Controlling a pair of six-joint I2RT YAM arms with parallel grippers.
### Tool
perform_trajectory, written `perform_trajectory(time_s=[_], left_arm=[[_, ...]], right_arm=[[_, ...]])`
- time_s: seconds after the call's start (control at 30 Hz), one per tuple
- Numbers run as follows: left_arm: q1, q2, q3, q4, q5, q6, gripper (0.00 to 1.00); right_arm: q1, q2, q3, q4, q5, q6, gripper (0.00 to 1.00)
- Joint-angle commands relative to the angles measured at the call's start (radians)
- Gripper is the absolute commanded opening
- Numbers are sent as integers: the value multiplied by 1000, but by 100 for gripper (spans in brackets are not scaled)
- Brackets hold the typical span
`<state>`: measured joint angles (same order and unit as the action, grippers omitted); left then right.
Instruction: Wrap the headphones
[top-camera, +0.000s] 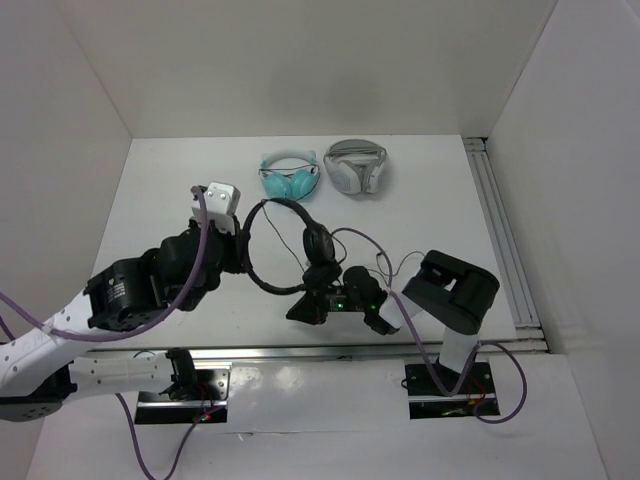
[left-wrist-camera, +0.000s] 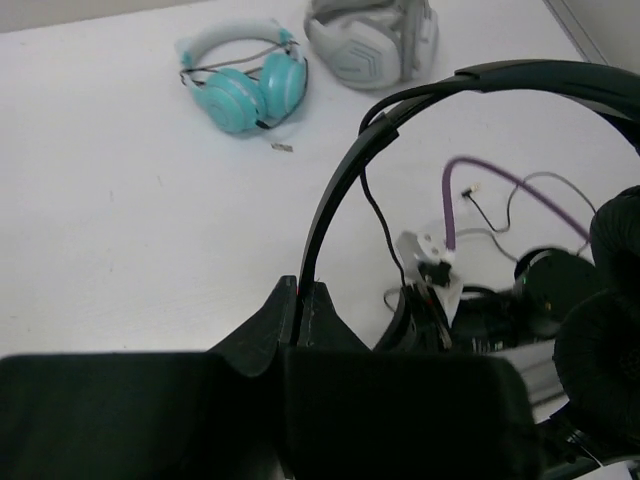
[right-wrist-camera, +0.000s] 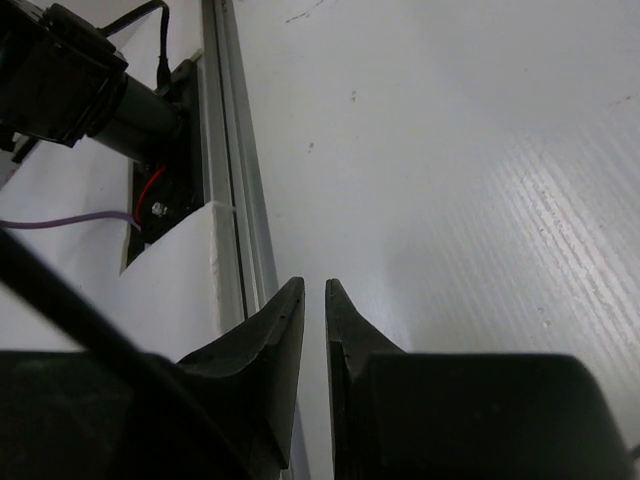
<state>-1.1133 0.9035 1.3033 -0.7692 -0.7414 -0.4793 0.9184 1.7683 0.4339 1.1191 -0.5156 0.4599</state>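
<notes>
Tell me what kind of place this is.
Probably a lab robot test cell: plain white walls box in the table, a rail runs along its right side, teal headphones and white headphones lie at the back.

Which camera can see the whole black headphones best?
The top view: the black headphones show whole, headband, ear pads and cable. The left wrist view shows the headband pinched in the left gripper, the cable and large parts of both ear pads, cut off by the right edge. The right wrist view doesn't clearly show them.
</notes>
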Motion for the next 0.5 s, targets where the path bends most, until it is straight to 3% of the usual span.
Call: perform_trajectory(time_s=[0.0,0.1,0.2,0.33,0.47], left_arm=[[-2,38,99,-25,-174,-127,0],[-2,81,142,-53,-233,-136,0],[85,121,174,-79,-205,-136,0],[362,147,174,-56,-37,-87,0],[555,166,133,36,103,-42,0]], right_arm=[[-1,52,-43,263,-26,54,22],[-1,65,-102,358,-17,74,22],[33,33,-161,381,28,74,16],[112,-82,-211,299,115,24,12],[235,-215,-222,109,241,-27,7]])
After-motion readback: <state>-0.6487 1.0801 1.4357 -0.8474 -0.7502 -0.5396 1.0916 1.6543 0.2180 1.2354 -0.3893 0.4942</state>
